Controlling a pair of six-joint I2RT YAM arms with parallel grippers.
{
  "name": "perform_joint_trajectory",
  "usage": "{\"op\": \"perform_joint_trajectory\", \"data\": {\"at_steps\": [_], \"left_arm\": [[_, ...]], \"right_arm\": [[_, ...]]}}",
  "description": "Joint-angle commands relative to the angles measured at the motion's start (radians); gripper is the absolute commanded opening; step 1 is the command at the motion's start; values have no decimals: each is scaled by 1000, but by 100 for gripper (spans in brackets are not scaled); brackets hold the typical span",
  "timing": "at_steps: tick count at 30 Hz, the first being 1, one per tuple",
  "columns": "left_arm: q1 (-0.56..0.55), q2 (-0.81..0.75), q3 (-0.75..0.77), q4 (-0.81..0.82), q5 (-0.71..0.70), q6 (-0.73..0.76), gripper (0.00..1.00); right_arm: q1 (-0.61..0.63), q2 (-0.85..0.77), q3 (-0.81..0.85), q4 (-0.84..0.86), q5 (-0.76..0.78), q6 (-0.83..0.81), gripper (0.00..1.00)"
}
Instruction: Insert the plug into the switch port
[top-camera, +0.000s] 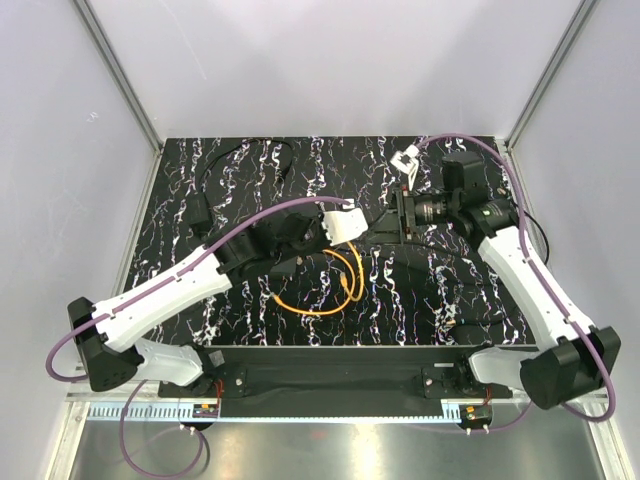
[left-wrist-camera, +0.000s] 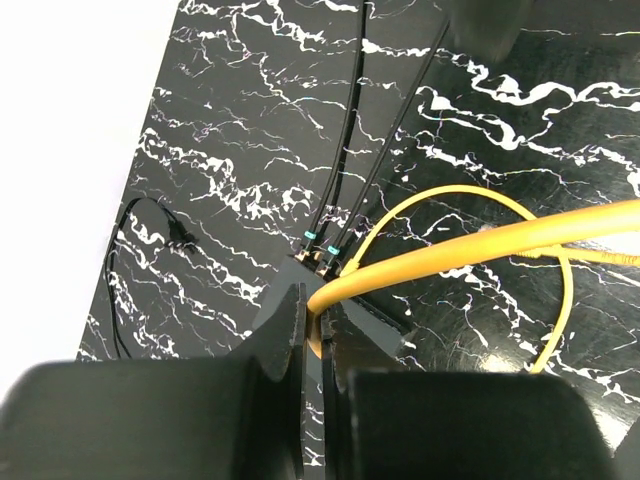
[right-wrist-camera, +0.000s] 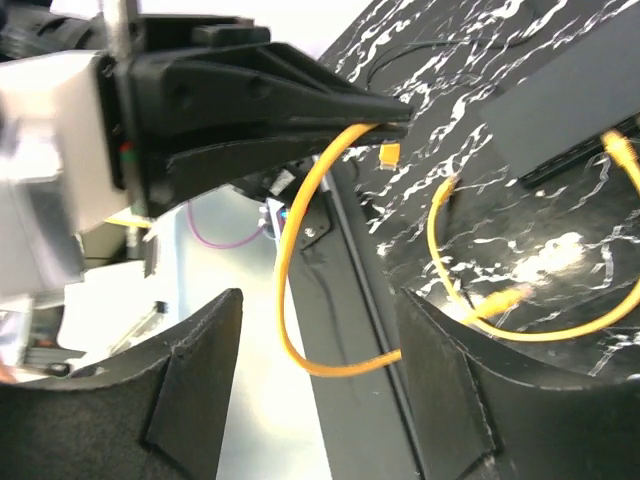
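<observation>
One risk: left gripper (left-wrist-camera: 312, 312), clamped on the orange cable (left-wrist-camera: 480, 238), may let the plug (right-wrist-camera: 388, 152) swivel past the switch port. Right gripper (right-wrist-camera: 315, 300) gapes open

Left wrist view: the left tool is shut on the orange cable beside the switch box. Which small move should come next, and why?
Probably, the left tool should ease the held end of the orange cable toward the switch box edge where the thin black cables already enter. It grips close to that edge, and the right tool stands open, holding nothing.
</observation>
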Motion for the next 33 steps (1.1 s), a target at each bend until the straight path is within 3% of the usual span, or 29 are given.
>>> {"op": "perform_joint_trajectory", "data": {"at_steps": [1,8,13,16,17,20,23,24,27,28,30,33], "left_arm": [[-6,13,45,47,-37,-12,0],[-6,31,62,47,-33,-21,0],[-6,53,85,26,-40,-49,0],[-6,65,105,7,-43,-70,0],[-6,63,110,6,-42,-78,0],[-6,59,110,-6,-34,-87,0],[13,8,91,-19,9,-142,25],[63,-42,70,-22,123,-171,40],[246,-151,0,33,497,-289,54],[282,-226,-65,67,557,-317,65],[353,-281,-120,134,729,-361,70],[407,-331,-179,173,857,-455,73]], "right_arm": [[31,22,5,105,-45,120,68],[80,58,-21,115,-32,120,63],[100,59,-59,143,-48,146,51],[100,62,-59,146,-57,146,28],[100,61,-58,149,-62,146,14],[100,58,-61,149,-83,125,0],[100,49,-55,137,-124,80,0],[100,46,-46,123,-137,16,0],[98,44,19,73,-175,-110,0],[100,45,37,60,-193,-136,0],[98,55,92,34,-207,-191,0],[100,72,155,-6,-255,-238,0]]}}
